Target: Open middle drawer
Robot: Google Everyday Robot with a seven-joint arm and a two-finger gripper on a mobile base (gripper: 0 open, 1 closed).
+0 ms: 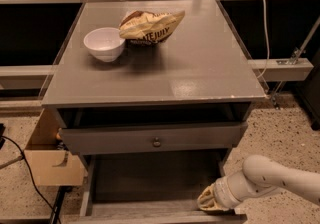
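The middle drawer (150,178) stands pulled far out below the top one, showing its wide shallow grey inside. Its front edge (150,213) lies at the bottom of the camera view, and its knob is out of view. My gripper (208,201) is at the right end of that front edge, on the end of the white arm (270,178) that comes in from the lower right. The top drawer (156,142), with a small round metal knob, is slightly out under the table top.
On the grey cabinet top (200,68) stand a white bowl (104,43) and a crumpled chip bag (150,26). A cardboard box (50,163) and a black cable (25,168) lie on the floor to the left. A white cable (263,23) hangs at the right.
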